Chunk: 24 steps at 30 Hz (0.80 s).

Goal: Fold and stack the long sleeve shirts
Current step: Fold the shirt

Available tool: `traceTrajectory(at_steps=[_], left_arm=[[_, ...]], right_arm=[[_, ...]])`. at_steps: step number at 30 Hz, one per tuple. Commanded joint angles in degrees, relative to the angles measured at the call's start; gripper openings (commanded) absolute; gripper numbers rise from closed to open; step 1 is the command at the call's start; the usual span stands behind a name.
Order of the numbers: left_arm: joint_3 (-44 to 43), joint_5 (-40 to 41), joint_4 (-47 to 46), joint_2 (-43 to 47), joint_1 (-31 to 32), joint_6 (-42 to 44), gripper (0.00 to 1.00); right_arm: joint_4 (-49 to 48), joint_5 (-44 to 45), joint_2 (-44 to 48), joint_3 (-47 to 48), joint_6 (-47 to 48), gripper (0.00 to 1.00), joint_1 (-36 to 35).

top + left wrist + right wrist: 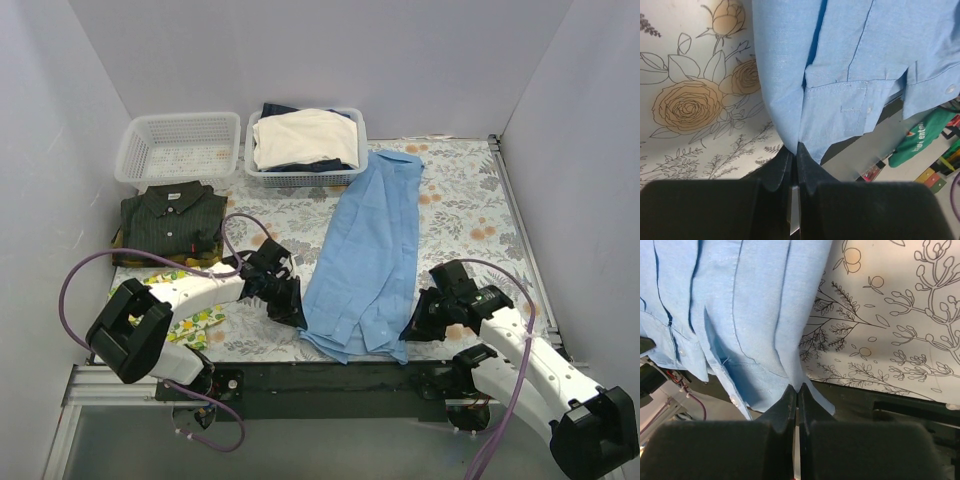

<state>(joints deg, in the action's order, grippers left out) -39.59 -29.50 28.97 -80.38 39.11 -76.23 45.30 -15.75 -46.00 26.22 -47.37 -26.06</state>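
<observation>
Two near corners of the blue shirt [365,245] are pinched: left gripper [797,146] clamped on the left one, right gripper [798,388] on the right. It lies lengthwise on the floral cover [470,210], seemingly folded narrow. Dark shirt [172,215] sits folded far left, by a basket [178,148].

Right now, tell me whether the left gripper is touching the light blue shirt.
Touching. The left wrist view shows the left gripper closed on a hem corner of the light blue shirt, with the cloth pinched between its fingertips.
</observation>
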Motion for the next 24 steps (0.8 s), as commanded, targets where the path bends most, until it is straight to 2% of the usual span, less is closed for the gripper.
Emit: traceTrajectory(at_steps=[1,11,19,24], left_arm=[[-7.3,4.7,4.1,1.3,0.0,-3.2,0.0],[-22.2,13.3,3.9,-4.4,0.1,-9.0,0.0],[-32.9,17.4,3.0,-14.0,-0.1,-8.9,0.0],[-43.3,19.7,2.9,-22.7,-0.9,-7.7,0.0]], right_arm=[[3.2,3.0,-0.4,5.1,-0.3,0.01,-0.1],[2.9,8.6,-6.8,14.3,-4.3,0.01,0.5],[0.7,11.4,-13.1,20.5,-1.2,0.01,8.1],[-3.5,11.1,-21.3,25.8,3.3,0.01,13.4]])
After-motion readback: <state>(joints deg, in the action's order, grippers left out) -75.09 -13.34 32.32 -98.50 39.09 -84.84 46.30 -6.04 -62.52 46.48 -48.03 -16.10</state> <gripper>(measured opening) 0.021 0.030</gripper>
